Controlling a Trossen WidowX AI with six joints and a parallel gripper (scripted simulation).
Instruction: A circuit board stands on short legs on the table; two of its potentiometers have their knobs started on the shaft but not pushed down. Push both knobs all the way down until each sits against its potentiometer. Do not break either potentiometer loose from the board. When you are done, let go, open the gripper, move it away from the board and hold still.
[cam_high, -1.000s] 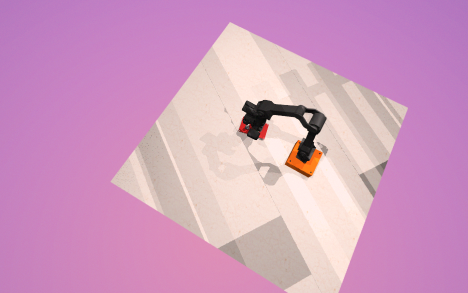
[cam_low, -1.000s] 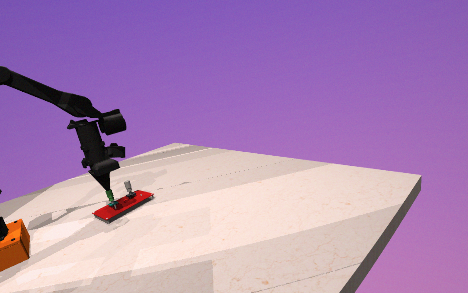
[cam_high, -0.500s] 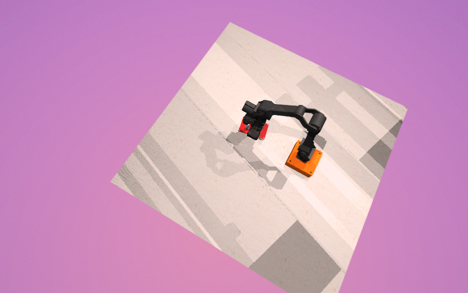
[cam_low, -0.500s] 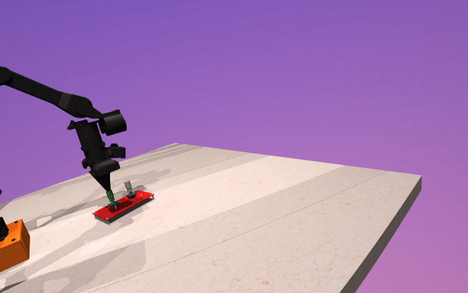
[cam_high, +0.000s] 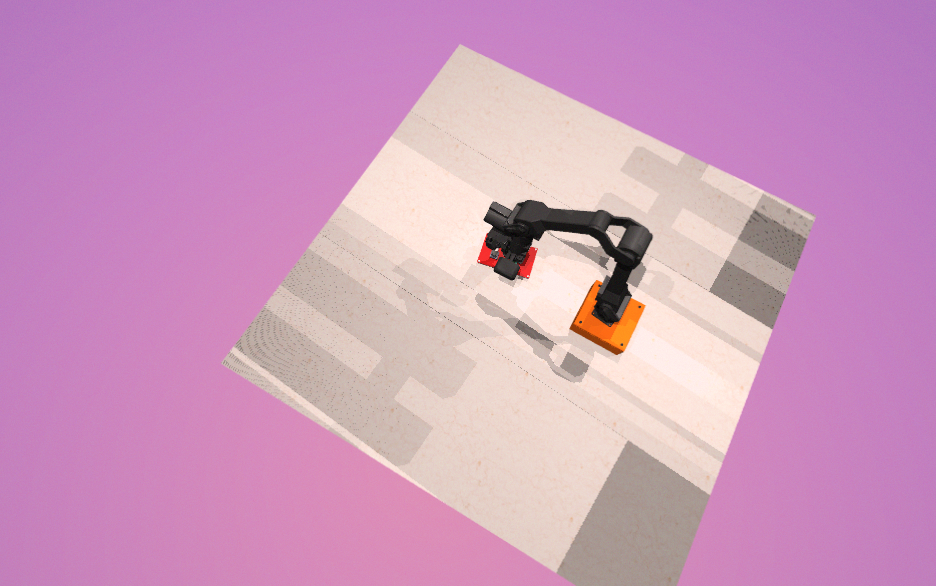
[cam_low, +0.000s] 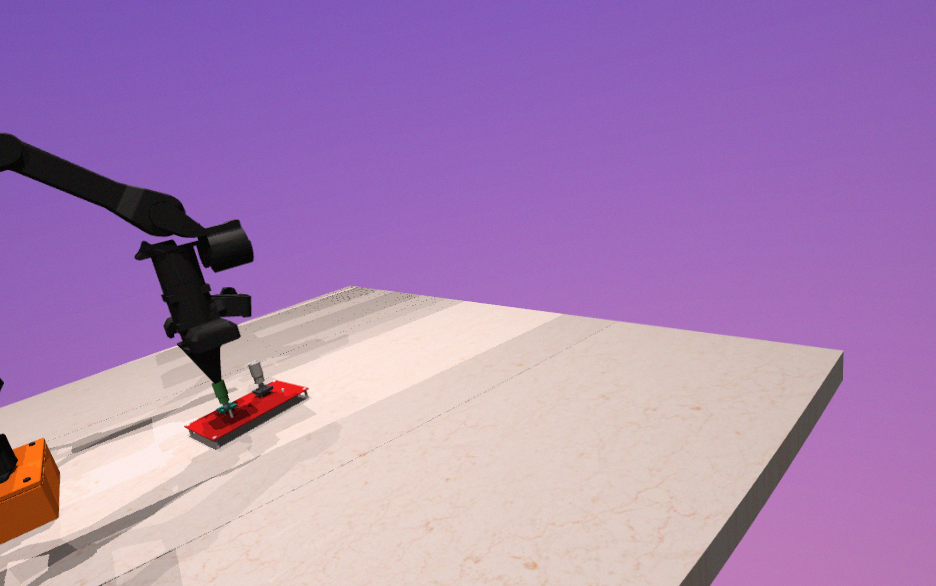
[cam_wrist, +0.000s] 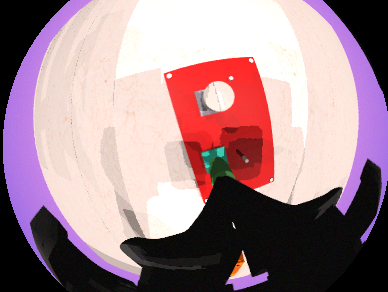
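Note:
A red circuit board (cam_high: 528, 267) (cam_low: 276, 394) (cam_wrist: 187, 120) stands on short legs on the table. A green knob (cam_low: 219, 393) (cam_wrist: 220, 169) stands over a teal potentiometer (cam_low: 227, 408) (cam_wrist: 213, 154) near one end. A light grey knob (cam_low: 256, 373) (cam_wrist: 218, 96) stands above a dark grey potentiometer (cam_low: 262, 390) (cam_wrist: 201, 103) near the other end, with shaft showing below it in the exterior view. My gripper (cam_low: 216, 380) (cam_wrist: 222, 181) is shut, with nothing between its fingers. Its tips are on or just above the green knob's top; contact is hard to tell. The knob top is hidden.
The orange arm base (cam_high: 604, 329) (cam_low: 31, 490) stands on the table (cam_high: 483, 414) (cam_low: 552, 448). A small thin post (cam_wrist: 242, 156) stands on the board beside the teal potentiometer. The arm reaches above the board and hides part of it in the top view.

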